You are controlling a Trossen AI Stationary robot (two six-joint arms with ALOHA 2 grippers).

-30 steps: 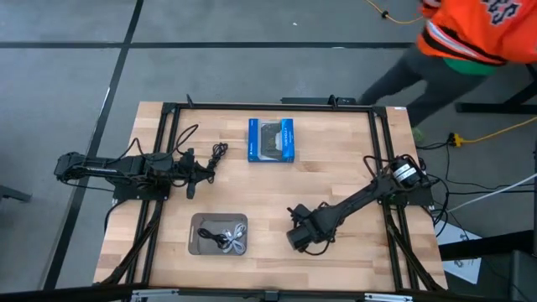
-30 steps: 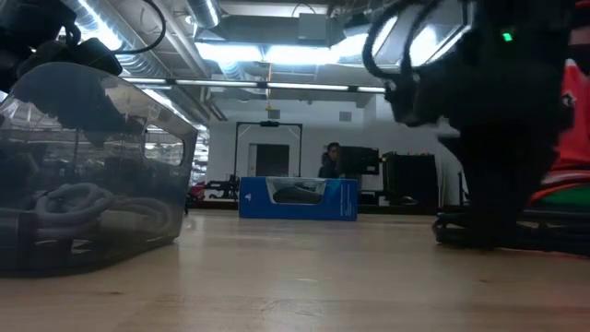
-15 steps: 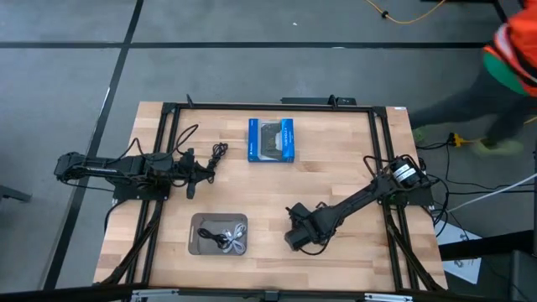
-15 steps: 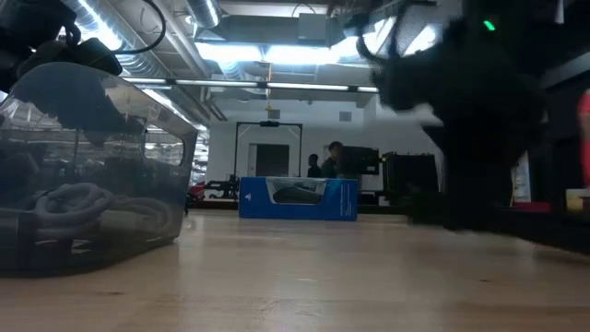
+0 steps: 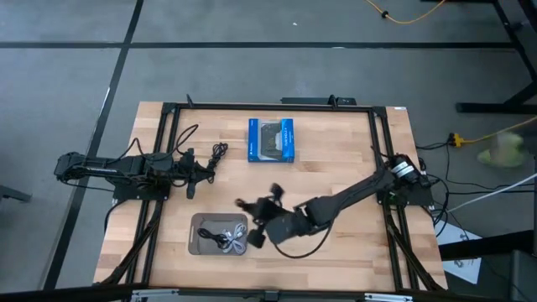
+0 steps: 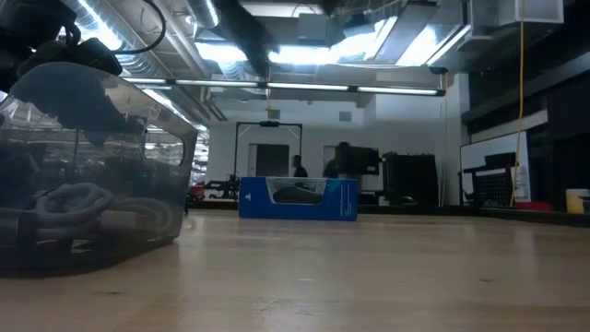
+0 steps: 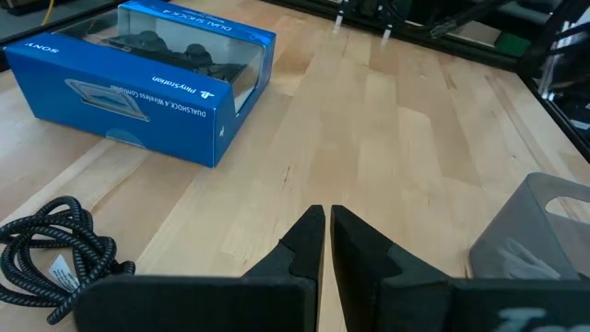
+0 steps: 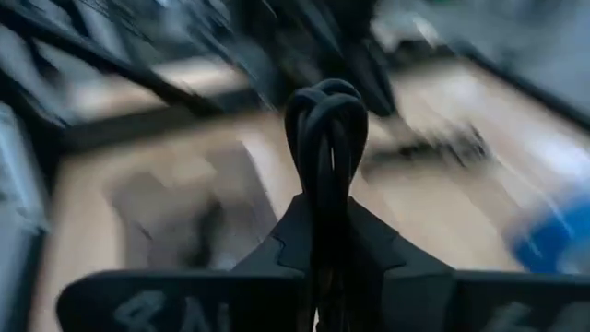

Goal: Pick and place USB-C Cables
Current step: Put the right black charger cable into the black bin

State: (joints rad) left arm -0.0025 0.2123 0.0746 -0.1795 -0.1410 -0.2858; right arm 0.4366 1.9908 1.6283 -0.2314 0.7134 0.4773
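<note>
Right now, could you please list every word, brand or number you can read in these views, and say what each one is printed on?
"SONY" – on the long side of the blue box, left wrist view.
"DUALSHOCK 4 Wireless Controller" – along the box's long side.
"DUALSHOCK" – on the box's top edge; the rest there is too small to read.
White marks, perhaps "4", on the right end effector – too blurred to read.
Tag on the black cable – unreadable.

The blue box (image 7: pixel 138 69) reads "SONY" (near one end) and "DUALSHOCK 4 Wireless Controller", seemingly, along its side.
</note>
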